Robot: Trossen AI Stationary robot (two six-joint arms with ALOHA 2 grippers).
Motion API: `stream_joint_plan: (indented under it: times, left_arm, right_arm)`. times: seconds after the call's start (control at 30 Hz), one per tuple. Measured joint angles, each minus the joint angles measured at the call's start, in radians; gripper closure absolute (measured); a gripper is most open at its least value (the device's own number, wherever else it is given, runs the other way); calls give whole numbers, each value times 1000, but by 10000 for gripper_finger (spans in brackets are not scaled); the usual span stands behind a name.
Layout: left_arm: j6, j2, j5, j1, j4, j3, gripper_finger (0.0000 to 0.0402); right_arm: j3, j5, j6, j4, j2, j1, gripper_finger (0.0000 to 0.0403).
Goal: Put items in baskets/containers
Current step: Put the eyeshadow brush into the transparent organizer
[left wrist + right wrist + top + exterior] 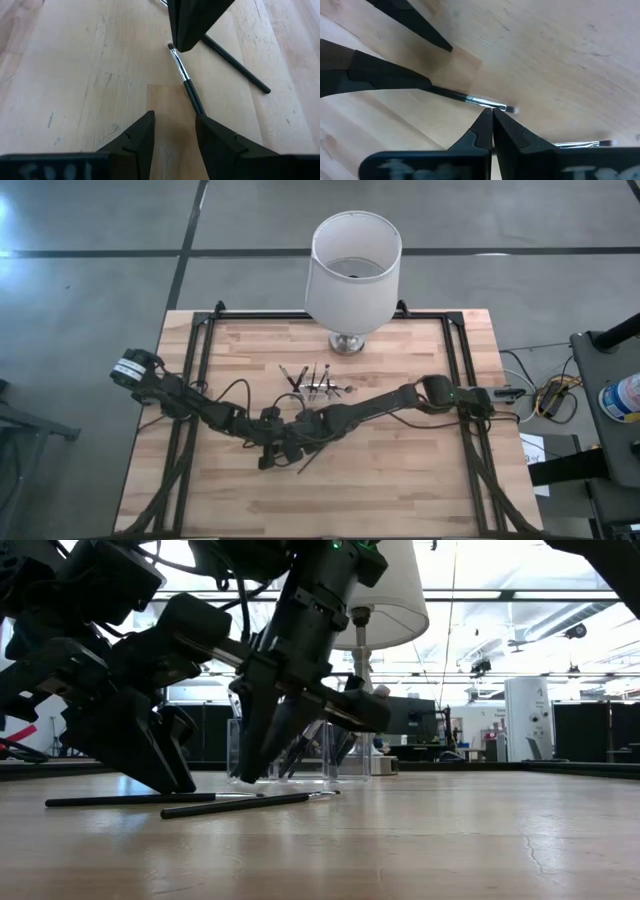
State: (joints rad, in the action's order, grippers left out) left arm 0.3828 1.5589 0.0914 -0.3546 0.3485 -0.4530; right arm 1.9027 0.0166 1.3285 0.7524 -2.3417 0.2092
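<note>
Large white lampshade on a metal base [352, 270] stands at the table's far edge, behind the small clear plastic holder [300, 752] at mid-table, which already has several thin dark sticks [313, 383] leaning in it. Both arms crowd just in front of the holder. Left gripper [175, 131]: fingers partly apart, one over the handle of a thin black brush with a metallic ferrule [183, 79] lying flat on the wooden table [400, 480]. Right gripper [492, 117]: fingers closed, tips down beside that brush's bristle end. Second dark stick [235, 64] lies loose nearby.
</note>
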Motion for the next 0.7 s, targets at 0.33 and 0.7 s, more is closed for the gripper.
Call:
stream_joint_plan:
  times: [0.33,0.7]
  left_arm:
    - [-14,0,0,0,0,0,258]
    - [-14,0,0,0,0,0,258]
  right_arm:
    - [-38,-10,13,-9,0,0,394]
    - [-46,-11,26,-42,0,-9,394]
